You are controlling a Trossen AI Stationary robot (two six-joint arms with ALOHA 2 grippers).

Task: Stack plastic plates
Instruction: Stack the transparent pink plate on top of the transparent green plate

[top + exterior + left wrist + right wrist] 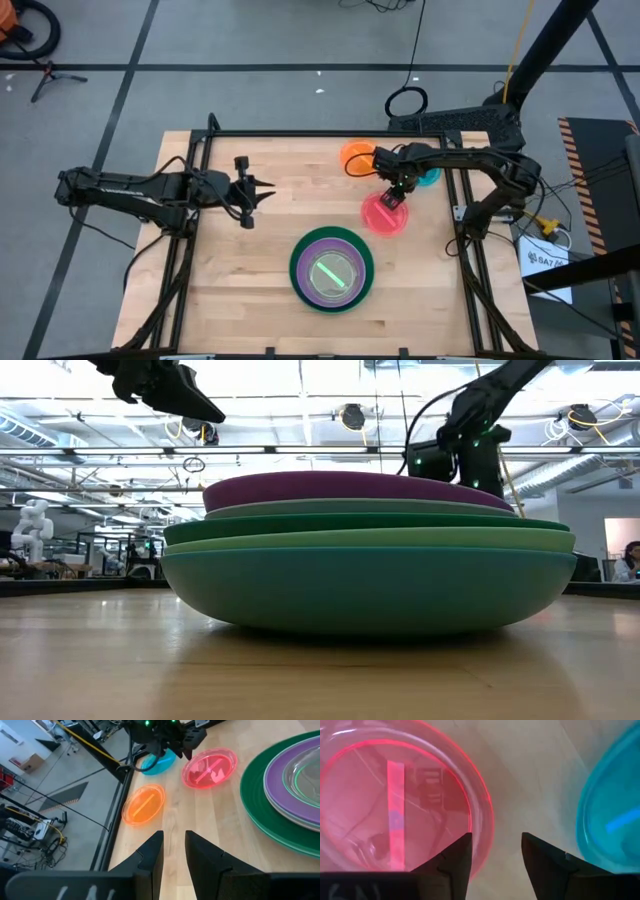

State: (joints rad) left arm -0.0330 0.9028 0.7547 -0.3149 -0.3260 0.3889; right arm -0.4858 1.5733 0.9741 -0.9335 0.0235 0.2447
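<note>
I can't make out any readable text. A white label [545, 262] lying on the floor off the bench's right edge carries dark print, but I can't resolve the letters. Pale marks on the finger mounts of my two grippers are also illegible. The plates [332, 270] carry no lettering that I can see.
</note>
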